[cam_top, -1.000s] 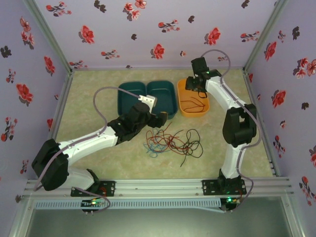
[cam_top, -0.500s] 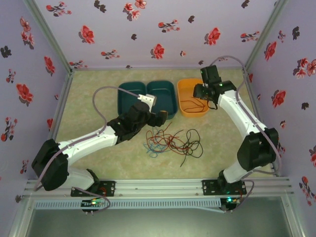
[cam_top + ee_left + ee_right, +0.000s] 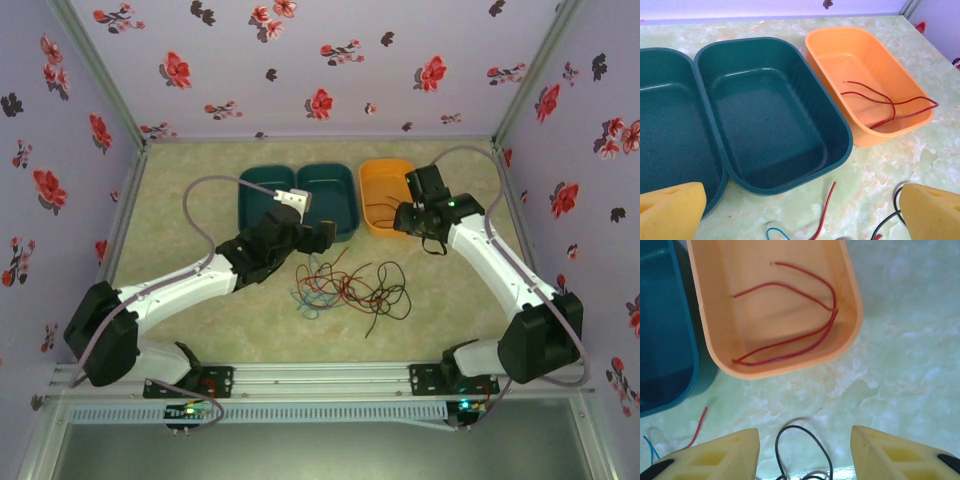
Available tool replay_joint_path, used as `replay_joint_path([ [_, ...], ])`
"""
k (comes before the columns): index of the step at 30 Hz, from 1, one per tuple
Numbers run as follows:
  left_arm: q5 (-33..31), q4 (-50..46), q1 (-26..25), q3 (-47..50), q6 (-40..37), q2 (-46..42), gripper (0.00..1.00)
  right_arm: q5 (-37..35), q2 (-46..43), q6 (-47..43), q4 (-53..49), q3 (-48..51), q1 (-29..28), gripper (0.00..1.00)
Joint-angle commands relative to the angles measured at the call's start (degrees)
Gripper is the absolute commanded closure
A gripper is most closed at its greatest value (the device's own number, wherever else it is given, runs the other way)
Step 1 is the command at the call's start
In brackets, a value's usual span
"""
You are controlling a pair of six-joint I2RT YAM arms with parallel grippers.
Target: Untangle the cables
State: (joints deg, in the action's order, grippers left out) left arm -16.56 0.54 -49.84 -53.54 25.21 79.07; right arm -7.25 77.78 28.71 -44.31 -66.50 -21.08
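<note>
The cables (image 3: 345, 288) lie in a loose tangle of red, black and blue wire on the table in front of the bins. One red cable (image 3: 885, 102) lies apart inside the orange bin (image 3: 372, 215). My left gripper (image 3: 310, 220) hangs open over the near edge of the teal bins, just behind the tangle, and holds nothing. A red wire end (image 3: 825, 210) and a blue loop (image 3: 775, 232) lie between its fingers (image 3: 670, 210). My right gripper (image 3: 402, 217) is open beside the orange bin's near right corner. A black loop (image 3: 805, 450) lies on the table below its jaws.
Two teal bins (image 3: 268, 195) (image 3: 330, 190) stand side by side left of the orange bin (image 3: 790, 367), nothing in them. Floral walls close in the table on three sides. Bare marbled table surface lies right of the tangle and along the left side.
My right arm has swung from above the orange bin's far end to its near right corner, closer to the tangle. The left arm has barely moved.
</note>
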Motion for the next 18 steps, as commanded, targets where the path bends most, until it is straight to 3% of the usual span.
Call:
replay_joint_path([
  [1, -1.56, -0.45, 0.45, 1.06, 1.79, -0.65, 0.00, 3.16, 0.42, 3.95, 3.79, 2.40, -0.45, 0.48],
  [13, -1.46, -0.51, 0.49, 0.91, 1.38, 0.43, 0.00, 5.22, 13.37, 4.76, 10.13, -3.29, 0.47, 0.48],
  [18, -1.51, -0.61, 0.53, 0.30, 0.81, 1.17, 0.00, 4.12, 18.88, 2.88, 10.85, -8.45, 1.39, 0.54],
])
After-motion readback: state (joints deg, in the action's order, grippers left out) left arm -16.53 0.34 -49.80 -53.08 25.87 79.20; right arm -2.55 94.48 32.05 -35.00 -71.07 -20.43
